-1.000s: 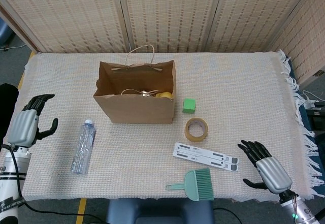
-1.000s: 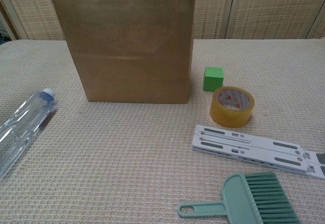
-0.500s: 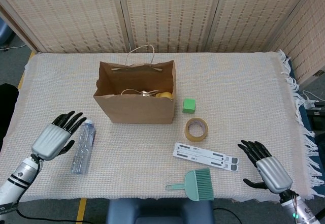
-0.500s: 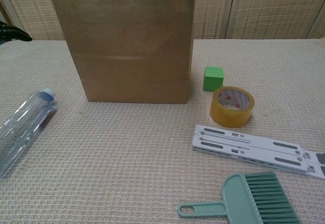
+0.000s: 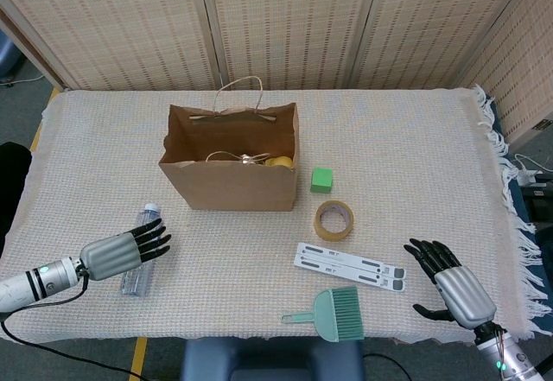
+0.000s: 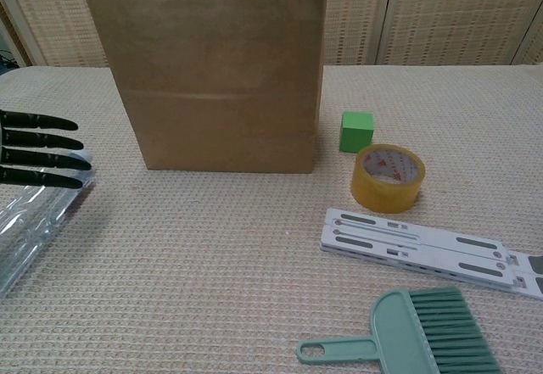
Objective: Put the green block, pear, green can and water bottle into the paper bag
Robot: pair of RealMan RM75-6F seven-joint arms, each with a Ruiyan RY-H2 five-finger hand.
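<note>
Desk (image 5: 415, 139): covered in a cream woven cloth, with woven screens behind it.
Paper bag (image 5: 232, 182): brown, upright and open-topped, at the left-centre of the desk; its handles show at the rim.
Pear (image 5: 279, 162): something yellow shows inside the bag at its right side, likely the pear; the green can cannot be made out.
Green block (image 5: 321, 180): on the cloth just right of the bag, apart from it.
Water bottle (image 5: 140, 263): clear, lying flat at the front left, cap pointing toward the bag.
Left robot hand (image 5: 121, 251): flat, fingers straight and slightly apart, stretched over the bottle; it grips nothing.
Right robot hand (image 5: 449, 282): near the front right edge, fingers spread, holding nothing.
Tape roll (image 5: 333, 220): tan, in front of the green block.
Folding stand (image 5: 350, 267): white, flat, in front of the tape.
Brush (image 5: 333, 314): small, green, at the front edge.
</note>
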